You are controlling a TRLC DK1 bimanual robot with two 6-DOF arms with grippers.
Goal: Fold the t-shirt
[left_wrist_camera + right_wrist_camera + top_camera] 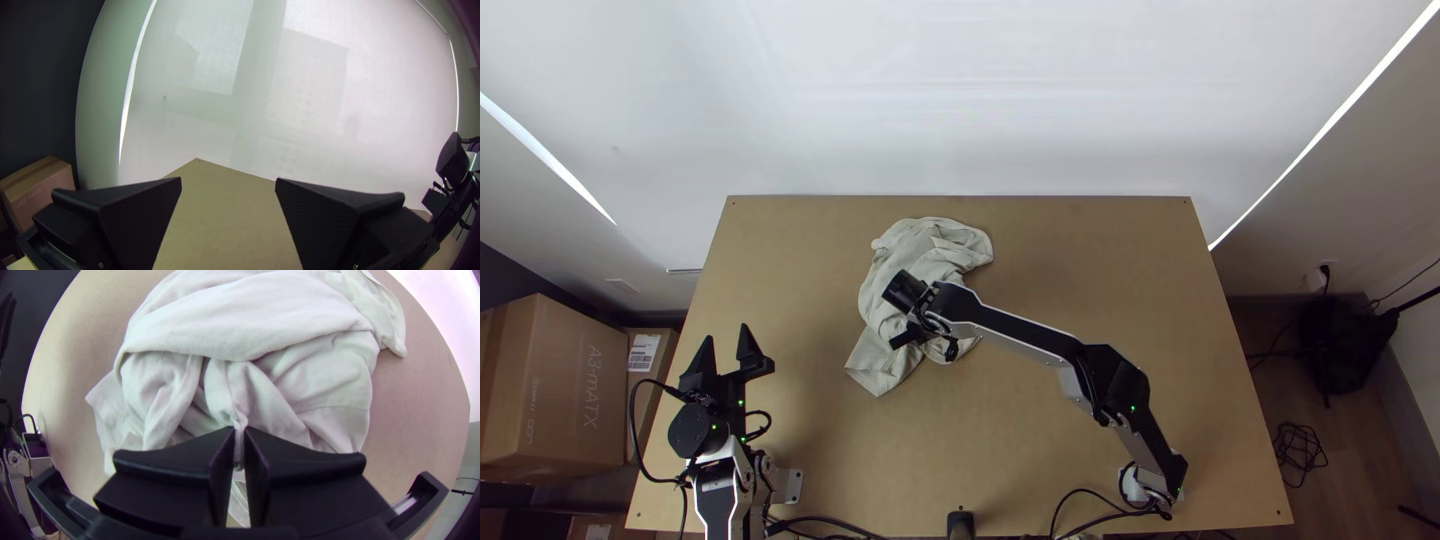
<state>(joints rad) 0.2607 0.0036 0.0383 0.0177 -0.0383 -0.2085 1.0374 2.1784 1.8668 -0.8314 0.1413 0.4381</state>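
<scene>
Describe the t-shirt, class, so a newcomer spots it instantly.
Start at the wooden table, just left of its middle. The t-shirt lies bunched there, one fold pinched in the right gripper. Its pale, creased cloth sets it apart from the rigid right arm.

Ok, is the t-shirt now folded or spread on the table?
Neither: the t-shirt lies bunched, with overlapping wrinkles and uneven edges.
</scene>
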